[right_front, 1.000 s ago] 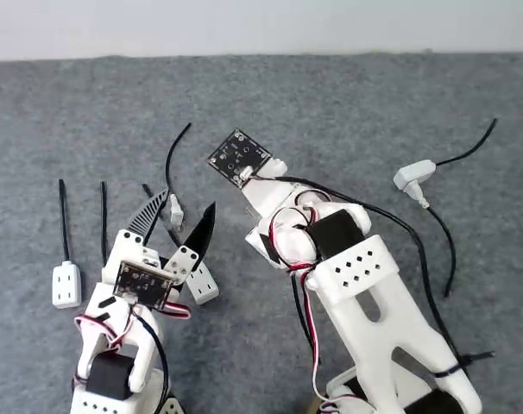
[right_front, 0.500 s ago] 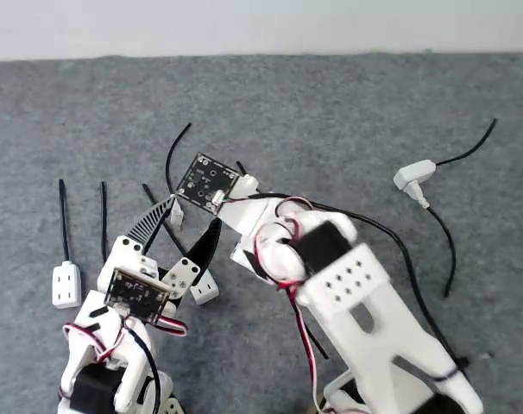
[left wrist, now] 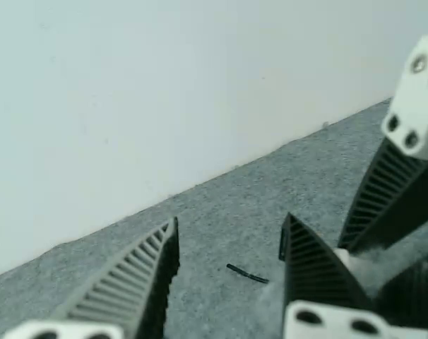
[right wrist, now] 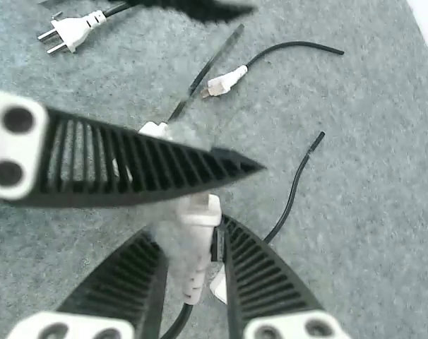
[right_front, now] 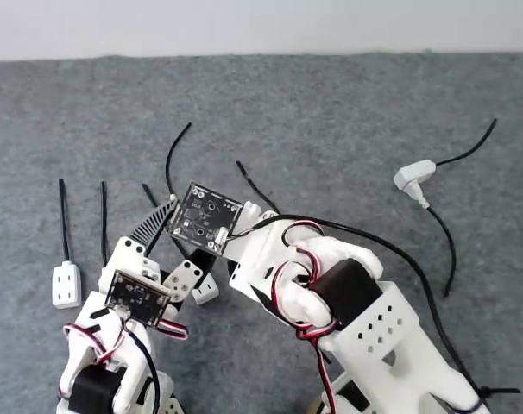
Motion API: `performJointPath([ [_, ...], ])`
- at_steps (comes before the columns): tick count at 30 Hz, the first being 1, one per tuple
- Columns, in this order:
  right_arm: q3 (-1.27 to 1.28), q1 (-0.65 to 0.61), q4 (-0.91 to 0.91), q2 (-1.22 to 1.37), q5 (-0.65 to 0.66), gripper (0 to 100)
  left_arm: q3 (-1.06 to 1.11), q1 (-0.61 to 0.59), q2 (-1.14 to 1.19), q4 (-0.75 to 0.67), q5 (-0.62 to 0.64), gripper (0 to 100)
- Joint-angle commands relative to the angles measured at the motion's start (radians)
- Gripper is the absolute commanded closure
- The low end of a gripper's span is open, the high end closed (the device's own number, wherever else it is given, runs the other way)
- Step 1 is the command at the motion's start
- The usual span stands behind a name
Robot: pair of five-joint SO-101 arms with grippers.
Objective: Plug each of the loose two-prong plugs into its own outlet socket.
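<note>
The right tool [right wrist: 191, 227] is closed narrowly on a white plug [right wrist: 189, 272]. Its two ribbed fingers press the plug body from either side, and a black cord [right wrist: 173, 326] leaves the plug toward the wrist. The held plug hangs well above the grey worktop [right_front: 330, 112], in the tight space between the two arms. One finger of the left tool [left wrist: 229, 221] crosses right in front of it in the right wrist view. The left tool is partly open with nothing between its fingers, and its own view looks out over the worktop to a pale wall [left wrist: 164, 85]. In the high view, an outlet socket [right_front: 205, 290] lies partly under the left tool. A second outlet socket [right_front: 66, 285] lies well apart near the left edge, its cord running away from the arms. A third outlet socket, with a plug [right_front: 414, 177] already in it, rests far to the right. Beyond the held plug, the right wrist view shows a small plug [right wrist: 224, 81] and a pronged plug [right wrist: 66, 32] lying on the worktop.
</note>
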Motion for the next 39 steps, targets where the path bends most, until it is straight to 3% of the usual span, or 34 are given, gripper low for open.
performJointPath([
  [1, -0.071, -0.010, 0.002, -0.036, 0.011, 99.0, -0.005, 0.040, -0.017, -0.011, 0.006, 77],
  [15, -0.207, -0.015, 0.125, -0.041, -0.017, 99.0, 0.153, 0.048, -0.015, -0.176, -0.037, 77],
  [33, -0.227, -0.002, 0.183, -0.039, -0.040, 99.0, 0.168, 0.046, -0.015, -0.183, -0.038, 77],
  [39, -0.212, 0.084, 0.269, -0.007, -0.006, 99.0, 0.177, -0.121, -0.015, -0.295, -0.028, 77],
])
